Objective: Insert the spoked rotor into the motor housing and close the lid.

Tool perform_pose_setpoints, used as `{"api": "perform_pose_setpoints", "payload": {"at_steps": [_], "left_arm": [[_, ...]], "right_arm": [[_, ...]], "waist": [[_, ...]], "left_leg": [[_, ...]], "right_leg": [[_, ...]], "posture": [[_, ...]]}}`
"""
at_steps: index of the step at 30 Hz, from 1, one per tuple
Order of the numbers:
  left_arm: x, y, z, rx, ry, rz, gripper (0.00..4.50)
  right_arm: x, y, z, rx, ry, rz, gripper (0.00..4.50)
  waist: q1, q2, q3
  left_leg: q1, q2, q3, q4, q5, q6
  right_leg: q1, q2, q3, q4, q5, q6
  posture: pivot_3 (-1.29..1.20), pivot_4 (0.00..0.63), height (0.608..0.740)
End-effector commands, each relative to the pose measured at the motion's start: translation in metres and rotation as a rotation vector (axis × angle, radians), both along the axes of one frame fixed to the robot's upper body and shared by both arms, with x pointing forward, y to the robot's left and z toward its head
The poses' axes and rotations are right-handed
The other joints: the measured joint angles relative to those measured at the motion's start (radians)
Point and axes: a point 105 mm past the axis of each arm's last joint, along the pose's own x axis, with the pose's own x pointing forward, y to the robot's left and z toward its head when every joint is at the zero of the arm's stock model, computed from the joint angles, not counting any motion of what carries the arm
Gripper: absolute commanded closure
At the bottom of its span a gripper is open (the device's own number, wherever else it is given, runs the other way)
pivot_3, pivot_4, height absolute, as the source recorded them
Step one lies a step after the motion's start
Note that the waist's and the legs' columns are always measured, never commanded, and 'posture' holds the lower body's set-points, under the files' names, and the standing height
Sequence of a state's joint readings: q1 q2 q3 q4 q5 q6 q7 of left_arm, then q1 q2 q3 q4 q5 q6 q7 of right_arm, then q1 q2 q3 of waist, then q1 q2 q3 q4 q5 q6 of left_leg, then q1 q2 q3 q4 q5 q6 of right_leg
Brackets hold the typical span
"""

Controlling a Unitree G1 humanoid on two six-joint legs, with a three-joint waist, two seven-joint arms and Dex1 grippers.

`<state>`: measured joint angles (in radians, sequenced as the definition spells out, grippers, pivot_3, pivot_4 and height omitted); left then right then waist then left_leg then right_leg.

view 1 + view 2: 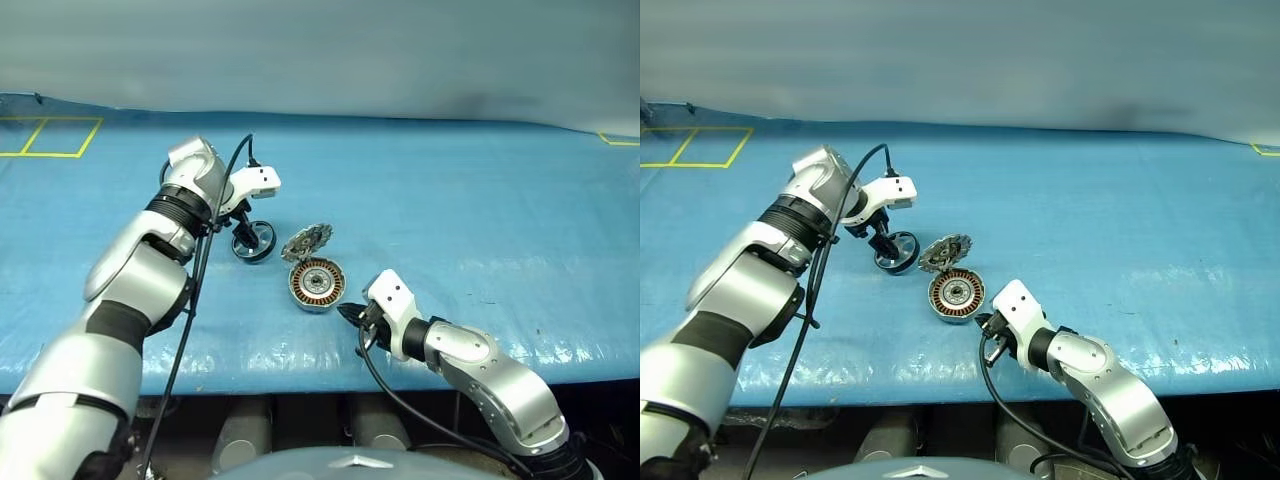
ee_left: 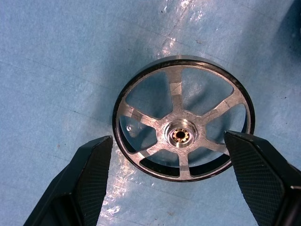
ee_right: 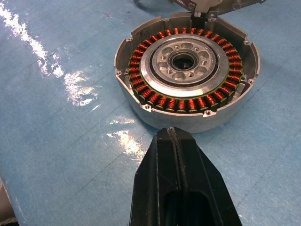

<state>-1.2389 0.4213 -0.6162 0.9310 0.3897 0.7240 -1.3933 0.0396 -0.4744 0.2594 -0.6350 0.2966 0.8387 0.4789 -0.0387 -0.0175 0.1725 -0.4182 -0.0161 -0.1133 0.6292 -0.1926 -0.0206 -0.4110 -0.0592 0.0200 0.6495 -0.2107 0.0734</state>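
The spoked rotor (image 2: 182, 133), a dark ring with silver spokes and a shiny hub, lies flat on the blue cover left of the motor housing (image 1: 317, 285). My left gripper (image 1: 243, 232) points down over the rotor, open, with one black finger (image 2: 89, 179) on each side of it and not touching it. The housing is a grey cup showing copper windings (image 3: 188, 70) around a silver centre. The lid (image 1: 307, 242) stands tilted up at the housing's far edge. My right gripper (image 3: 174, 136) is shut and empty, just in front of the housing's near wall.
Everything rests on a table under a blue sheet (image 1: 450, 200). Its front edge (image 1: 300, 365) runs close below the housing. Yellow tape squares (image 1: 50, 137) mark the far left corner. A black cable (image 1: 200, 260) hangs along my left arm.
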Motion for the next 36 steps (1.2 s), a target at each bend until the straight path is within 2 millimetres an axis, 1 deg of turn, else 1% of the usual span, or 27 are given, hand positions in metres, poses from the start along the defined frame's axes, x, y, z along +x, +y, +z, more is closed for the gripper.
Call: {"api": "perform_pose_setpoints", "payload": {"at_steps": [1,5,9,24,33,34,35,36], "left_arm": [[0.004,-0.009,0.011,-0.034,-0.024,0.015,0.4],[0.003,-0.013,0.007,-0.028,-0.023,0.011,0.4],[0.002,-0.016,0.007,-0.029,-0.019,0.003,0.4],[-0.001,-0.008,-0.007,0.007,0.0,0.009,0.4],[-0.002,-0.01,-0.012,0.001,0.003,0.004,0.4],[-0.002,-0.01,-0.012,0.001,0.002,0.002,0.77],[-0.002,-0.011,-0.013,0.002,0.001,0.0,0.94],[-0.002,-0.011,-0.014,0.003,0.002,-0.002,1.28]], "right_arm": [[0.003,0.004,0.009,0.023,-0.043,0.01,4.5],[0.003,0.005,0.009,0.025,-0.045,0.01,4.5],[0.004,0.006,0.01,0.027,-0.046,0.009,4.5],[0.003,0.005,0.009,0.026,-0.045,0.0,4.5],[0.003,0.005,0.009,0.021,-0.047,0.001,4.5],[0.003,0.005,0.009,0.021,-0.047,0.001,4.5],[0.003,0.005,0.009,0.02,-0.047,0.0,4.5],[0.003,0.005,0.009,0.02,-0.048,0.0,4.5]], "waist": [[0.0,0.0,0.0],[0.0,0.0,0.0],[-0.001,0.0,0.0],[-0.001,0.0,0.0],[-0.001,0.0,0.0],[-0.001,0.0,0.0],[-0.001,0.0,0.0],[0.0,0.0,0.0]], "left_leg": [[0.0,0.0,0.0,0.0,0.0,0.0],[0.0,0.0,0.0,0.0,0.0,0.0],[0.0,0.0,0.0,0.0,0.0,0.0],[0.001,0.0,0.0,0.001,0.0,0.0],[0.002,0.0,0.0,0.001,0.0,0.0],[0.002,0.0,0.0,0.001,0.0,0.0],[0.002,0.0,0.0,0.001,0.0,0.0],[0.002,0.0,0.0,0.001,0.0,0.0]], "right_leg": [[0.0,0.0,0.0,0.0,0.0,0.0],[0.0,0.0,0.0,0.0,0.0,0.0],[0.0,0.0,0.0,0.001,0.0,0.0],[0.0,0.0,0.0,0.002,0.0,0.0],[0.001,0.0,0.0,0.003,0.0,0.0],[0.001,0.0,0.0,0.003,0.0,0.0],[0.001,0.0,0.0,0.003,0.0,0.0],[0.001,0.0,0.0,0.004,0.0,0.0]], "posture": [[0.0,0.15,0.74],[0.0,0.15,0.74],[0.0,0.15,0.74],[0.0,0.15,0.74],[0.0,0.15,0.74],[0.0,0.15,0.74],[0.0,0.15,0.74],[0.0,0.15,0.74]]}}
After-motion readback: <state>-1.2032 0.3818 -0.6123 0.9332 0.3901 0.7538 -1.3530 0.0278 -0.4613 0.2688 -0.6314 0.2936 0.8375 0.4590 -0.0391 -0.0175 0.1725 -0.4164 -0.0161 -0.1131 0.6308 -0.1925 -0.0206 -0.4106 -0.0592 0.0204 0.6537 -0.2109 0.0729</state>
